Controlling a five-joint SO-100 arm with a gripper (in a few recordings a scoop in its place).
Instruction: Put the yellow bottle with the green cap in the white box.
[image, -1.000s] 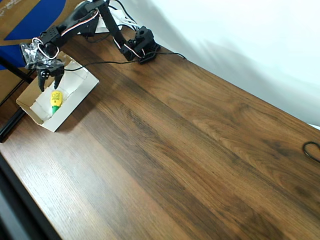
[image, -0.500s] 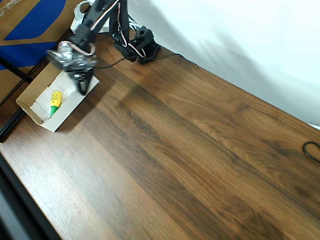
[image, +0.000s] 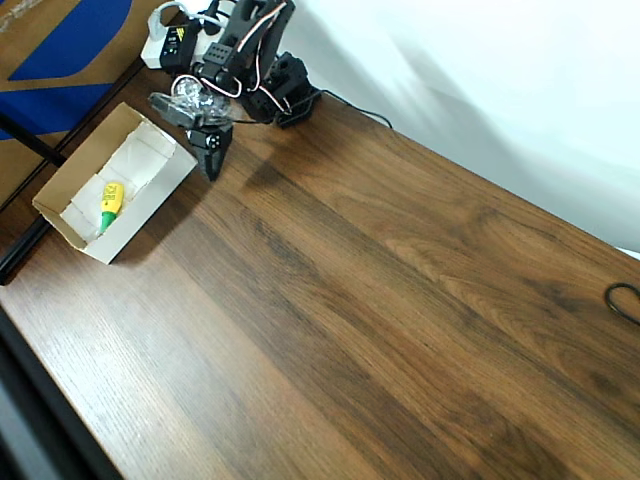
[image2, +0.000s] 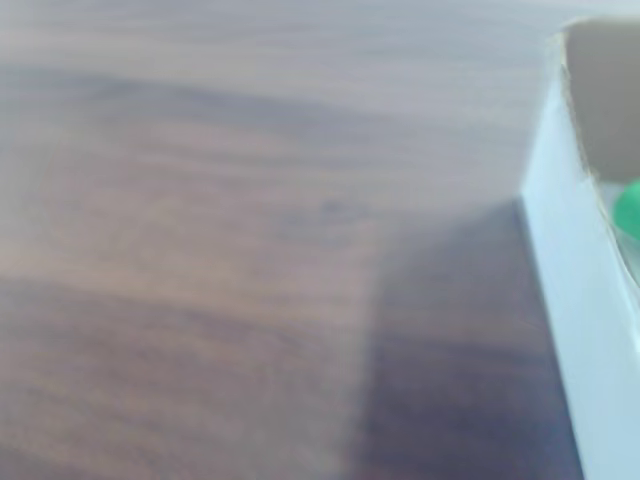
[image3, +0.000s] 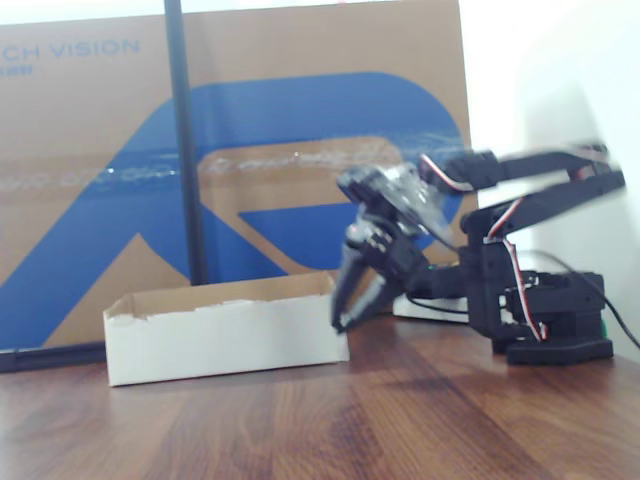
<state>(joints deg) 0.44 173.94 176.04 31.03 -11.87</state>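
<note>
Wood-grain table (image: 400, 300): gripper (image: 212, 160) hangs just beside the white box (image: 140, 210), empty, jaws apparently nearly closed (motion-blurred). Yellow bottle with the green cap (image: 110, 202) lies inside the box, so delivery looks done.

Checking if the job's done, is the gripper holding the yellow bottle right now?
No, the yellow bottle lies inside the white box, while the gripper hangs beside it.

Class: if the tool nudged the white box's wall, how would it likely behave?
The white box is probably light: thin cardboard walls, so it may slide on the smooth table. Its creased walls may flex. The shallow shape makes tipping unlikely.
</note>
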